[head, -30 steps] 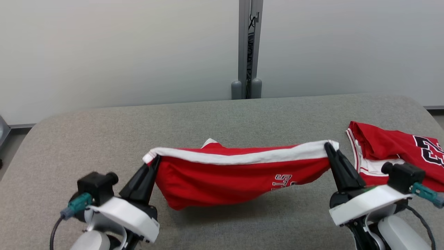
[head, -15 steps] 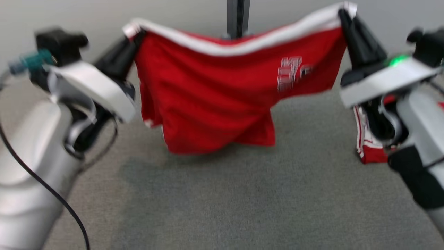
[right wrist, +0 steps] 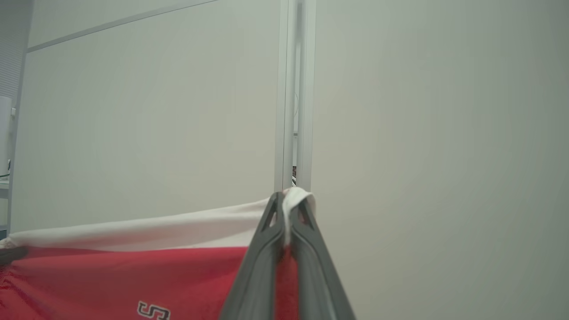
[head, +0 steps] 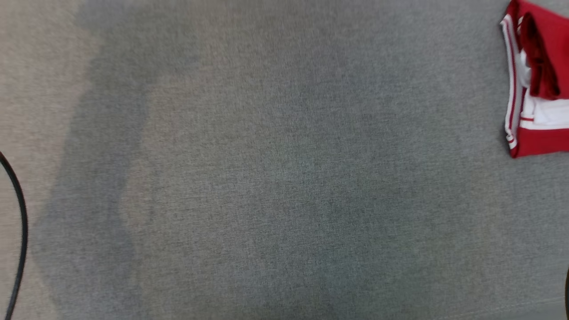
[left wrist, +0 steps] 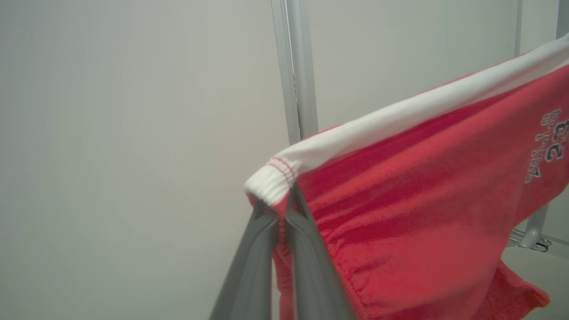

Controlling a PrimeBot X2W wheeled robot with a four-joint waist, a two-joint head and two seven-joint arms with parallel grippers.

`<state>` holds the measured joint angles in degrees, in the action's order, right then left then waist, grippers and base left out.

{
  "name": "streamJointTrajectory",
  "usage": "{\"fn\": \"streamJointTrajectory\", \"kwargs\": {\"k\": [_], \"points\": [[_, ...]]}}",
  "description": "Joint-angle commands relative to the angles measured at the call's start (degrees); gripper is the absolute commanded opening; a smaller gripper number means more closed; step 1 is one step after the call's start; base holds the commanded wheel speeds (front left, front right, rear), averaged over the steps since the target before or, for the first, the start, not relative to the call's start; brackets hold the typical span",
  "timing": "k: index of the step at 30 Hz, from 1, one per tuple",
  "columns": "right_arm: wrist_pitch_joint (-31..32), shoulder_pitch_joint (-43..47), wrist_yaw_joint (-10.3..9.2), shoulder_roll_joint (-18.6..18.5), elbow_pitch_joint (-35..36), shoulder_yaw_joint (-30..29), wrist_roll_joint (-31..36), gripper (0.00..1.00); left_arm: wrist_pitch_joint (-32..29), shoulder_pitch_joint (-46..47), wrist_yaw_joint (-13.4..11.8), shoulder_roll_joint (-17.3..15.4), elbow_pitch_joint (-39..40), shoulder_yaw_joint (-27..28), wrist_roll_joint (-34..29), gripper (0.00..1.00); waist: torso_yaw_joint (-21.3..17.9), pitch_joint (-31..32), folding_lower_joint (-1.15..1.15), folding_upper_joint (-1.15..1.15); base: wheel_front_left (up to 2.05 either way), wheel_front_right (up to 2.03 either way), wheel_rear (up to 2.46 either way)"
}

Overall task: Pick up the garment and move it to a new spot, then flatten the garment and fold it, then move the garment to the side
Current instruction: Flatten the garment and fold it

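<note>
The big grey table [head: 266,186] has another red top [head: 544,138] at its right edge. The red shorts [left wrist: 422,191] hang in the air in front of the wall, stretched sideways between the two claws. Their long way runs left to right. The left claw [left wrist: 276,206] is pinched tight on one corner of the white band [left wrist: 400,115]. The right claw [right wrist: 288,202] is pinched tight on the other corner. I think both must go down together.

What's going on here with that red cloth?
A two-armed robot is holding a red garment with a white elastic band stretched out in the air. The left gripper pinches one end of the band, the right gripper the other. Another red-and-white garment lies on the grey fabric table.
</note>
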<state>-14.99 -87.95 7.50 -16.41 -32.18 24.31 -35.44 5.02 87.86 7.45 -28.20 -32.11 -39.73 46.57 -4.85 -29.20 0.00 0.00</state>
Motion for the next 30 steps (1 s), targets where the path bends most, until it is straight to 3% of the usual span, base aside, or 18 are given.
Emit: {"fn": "streamJointTrajectory", "kwargs": {"k": [1,6,10,16,19,23,30], "points": [[-0.29,-1.98,0.0,0.24,-0.16,-1.5,2.24,0.0,1.78,2.9,0.05,-0.58,-2.14,-1.51,-0.41,0.0,-0.86,-5.07,0.0,0.0,0.0,0.0,0.0],[-0.29,-2.57,0.0,1.92,0.9,-2.24,5.42,0.0,4.65,5.81,0.05,-0.94,-6.63,-7.51,3.0,0.0,-0.75,-8.14,0.0,0.0,0.0,0.0,0.0],[-0.29,2.09,0.01,2.07,1.7,1.85,5.98,0.0,6.11,2.42,0.05,-2.39,-8.75,-13.88,6.14,0.0,-0.69,-9.19,0.0,0.0,0.0,0.0,0.0],[-0.29,11.28,0.01,-0.47,6.1,8.28,4.54,0.0,7.3,-4.08,0.05,-3.42,-8.36,-19.97,12.05,0.0,-0.36,-7.79,0.0,0.0,0.0,0.0,0.0],[-0.29,19.75,0.01,-3.28,12.18,10.63,3.91,0.0,9.25,-9.81,0.05,-5.15,-5.61,-22.11,16.25,0.0,-0.39,-5.18,0.0,0.0,0.0,0.0,0.0],[-0.3,29.74,0.01,-4.23,16.77,9.96,3.84,0.0,10.12,-17.3,0.05,-6.23,-2.19,-22.97,15.63,0.0,-0.53,-1.02,0.0,0.0,0.0,0.0,0.0],[-0.3,45.96,0.01,-5.01,21.95,10.2,4.81,0.0,10.21,-35.58,-0.32,-4.31,2.66,-13.03,8.85,0.0,-0.1,8.17,0.0,0.0,0.0,0.0,0.0]]}}
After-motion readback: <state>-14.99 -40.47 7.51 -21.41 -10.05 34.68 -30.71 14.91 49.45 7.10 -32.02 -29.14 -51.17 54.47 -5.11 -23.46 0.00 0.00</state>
